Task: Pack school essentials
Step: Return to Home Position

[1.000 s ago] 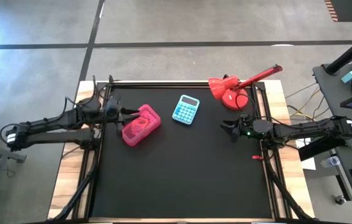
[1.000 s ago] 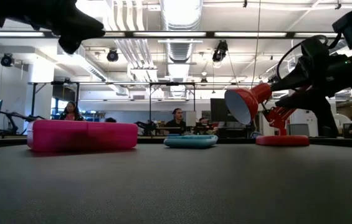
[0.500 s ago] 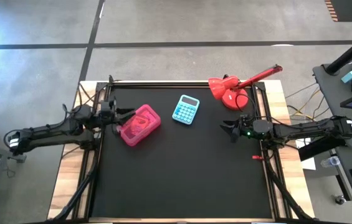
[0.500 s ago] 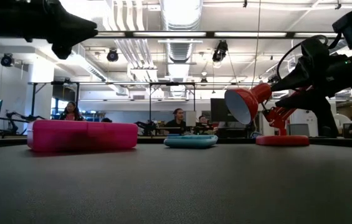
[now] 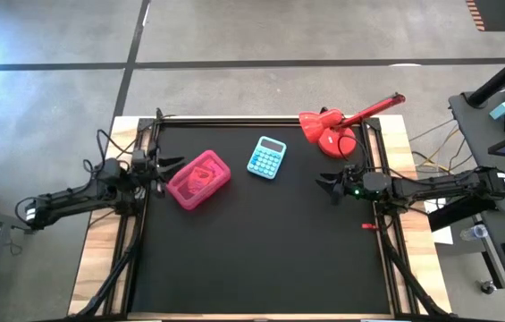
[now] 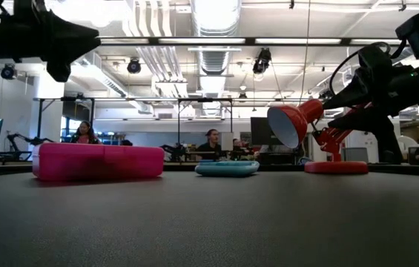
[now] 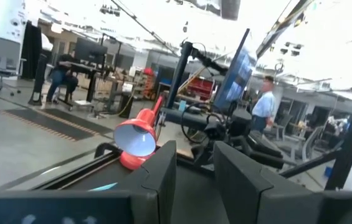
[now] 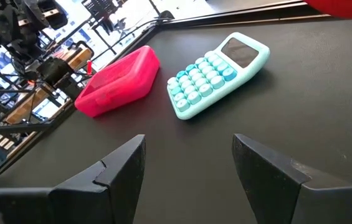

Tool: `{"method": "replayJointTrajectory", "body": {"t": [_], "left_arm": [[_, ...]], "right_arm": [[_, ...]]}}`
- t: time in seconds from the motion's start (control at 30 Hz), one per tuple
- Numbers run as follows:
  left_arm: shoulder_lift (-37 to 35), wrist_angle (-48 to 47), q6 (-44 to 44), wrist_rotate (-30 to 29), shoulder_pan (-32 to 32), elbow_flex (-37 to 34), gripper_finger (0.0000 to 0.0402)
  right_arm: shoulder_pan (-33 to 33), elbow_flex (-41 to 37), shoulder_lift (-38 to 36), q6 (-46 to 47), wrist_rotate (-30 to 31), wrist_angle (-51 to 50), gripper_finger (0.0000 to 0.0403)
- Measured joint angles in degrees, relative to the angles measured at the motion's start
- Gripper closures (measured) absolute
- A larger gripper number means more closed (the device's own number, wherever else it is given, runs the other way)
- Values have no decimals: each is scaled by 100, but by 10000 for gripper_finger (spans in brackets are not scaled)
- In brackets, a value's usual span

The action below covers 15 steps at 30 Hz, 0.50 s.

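The packing looks done from where I stand. The red supply box lies on the far left part of the black table with its lid down. None of the school essentials lies loose on the table; something reddish shows faintly through the lid, but I cannot tell what, so I judge them to be inside. The turquoise calculator sits just to the box's right, apart from it, and the red desk lamp stands at the far right corner.

The left gripper hangs just left of the box, at the table's left edge. From table height it is up in the air, higher than the lid and touching nothing. Its fingers stand a little apart with nothing between them. The right gripper waits near the right edge, below the lamp, its fingers spread wide and empty, pointing across the table toward the calculator and the box.

I take the step in hand to be the return to rest, with only the left arm left to settle. The next move, as I judge it, calls for that arm to pull leftward and fold in over its own base. It should keep its height until its fingers are clear of the box's corner, so the closed lid is not knocked. The right arm seems to need little or nothing.
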Motion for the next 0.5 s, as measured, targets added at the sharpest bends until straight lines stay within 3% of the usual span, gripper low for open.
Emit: {"method": "replayJointTrajectory", "body": {"t": [0.5], "left_arm": [[-458, 202, -598, -419, 0, -712, 311]], "right_arm": [[0, 0, 0, 0, 0, -39, 174]]}}
